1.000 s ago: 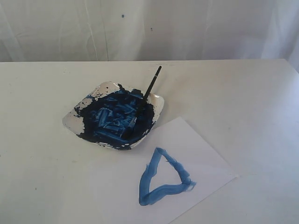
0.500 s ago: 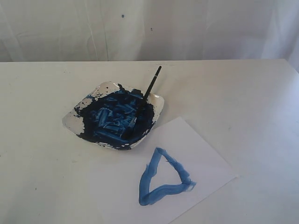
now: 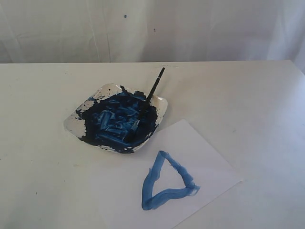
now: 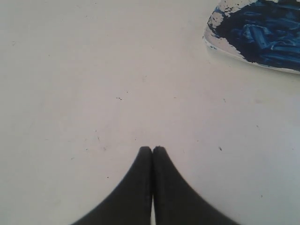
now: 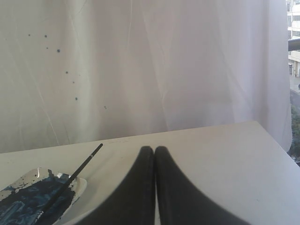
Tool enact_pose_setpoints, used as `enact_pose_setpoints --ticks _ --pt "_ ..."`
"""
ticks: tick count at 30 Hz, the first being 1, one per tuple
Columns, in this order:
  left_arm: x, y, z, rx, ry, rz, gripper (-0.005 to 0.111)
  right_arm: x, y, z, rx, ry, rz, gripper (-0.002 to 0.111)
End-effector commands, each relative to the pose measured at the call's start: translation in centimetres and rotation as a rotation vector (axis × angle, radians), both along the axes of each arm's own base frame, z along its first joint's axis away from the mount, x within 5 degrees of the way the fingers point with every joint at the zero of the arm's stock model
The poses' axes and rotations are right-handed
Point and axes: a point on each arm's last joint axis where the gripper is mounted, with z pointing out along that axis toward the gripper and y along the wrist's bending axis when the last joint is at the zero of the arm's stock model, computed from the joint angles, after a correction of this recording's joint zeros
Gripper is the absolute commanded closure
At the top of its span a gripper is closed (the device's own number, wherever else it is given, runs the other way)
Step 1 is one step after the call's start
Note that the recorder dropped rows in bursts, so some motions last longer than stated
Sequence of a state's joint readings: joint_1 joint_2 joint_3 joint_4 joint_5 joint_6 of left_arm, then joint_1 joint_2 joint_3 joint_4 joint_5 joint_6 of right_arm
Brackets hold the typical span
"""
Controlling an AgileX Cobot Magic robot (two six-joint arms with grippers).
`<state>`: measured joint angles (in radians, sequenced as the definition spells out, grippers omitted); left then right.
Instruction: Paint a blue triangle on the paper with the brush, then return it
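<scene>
- Brush [image 3: 155,86] lies in the paint dish [image 3: 71,125], ahead of our right gripper [image 5: 154,148] and apart from it.
- We see the right gripper and the left gripper [image 4: 152,149] each pressed together, empty.
- Blue triangle [image 3: 153,179] sits on the paper [image 3: 200,152].

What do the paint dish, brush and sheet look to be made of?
Dish: white, smooth, with a thin upturned rim. Probably glazed ceramic or hard plastic; can't tell which.
Brush: thin black handle with a slight sheen. Painted wood or plastic.
Sheet: plain paper, matte white and thin, lying flat with crisp edges. The triangle sits on it in thick, uneven strokes.
</scene>
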<state>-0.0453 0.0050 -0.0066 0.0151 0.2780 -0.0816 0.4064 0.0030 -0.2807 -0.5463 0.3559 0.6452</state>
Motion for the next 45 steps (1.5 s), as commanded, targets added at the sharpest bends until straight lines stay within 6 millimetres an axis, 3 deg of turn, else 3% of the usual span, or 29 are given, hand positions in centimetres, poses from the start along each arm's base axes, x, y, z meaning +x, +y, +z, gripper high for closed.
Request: enact_pose_setpoints --ticks 1,15,20,22,31,38,45 --pt "0.0 0.0 -0.1 0.004 -0.007 -0.007 0.107 0.0 0.0 -0.1 0.002 -0.003 0.003 0.108" --pt "0.0 0.0 -0.1 0.004 -0.007 -0.007 0.107 0.0 0.0 -0.1 0.002 -0.003 0.003 0.108" --pt "0.0 0.0 -0.1 0.004 -0.007 -0.007 0.107 0.0 -0.3 -0.1 -0.080 -0.023 -0.054 0.108" --pt "0.0 0.0 -0.1 0.004 -0.007 -0.007 0.107 0.0 -0.4 -0.3 0.010 0.010 -0.106 0.108" --pt "0.0 0.0 -0.1 0.004 -0.007 -0.007 0.107 1.0 -0.8 -4.2 0.133 0.122 -0.315 0.108" --pt "0.0 0.0 -0.1 0.004 -0.007 -0.007 0.107 1.4 -0.6 -6.0 0.113 0.148 -0.303 0.108" --pt "0.0 0.0 -0.1 0.004 -0.007 -0.007 0.107 1.9 0.0 -8.3 -0.020 0.172 -0.227 0.108"
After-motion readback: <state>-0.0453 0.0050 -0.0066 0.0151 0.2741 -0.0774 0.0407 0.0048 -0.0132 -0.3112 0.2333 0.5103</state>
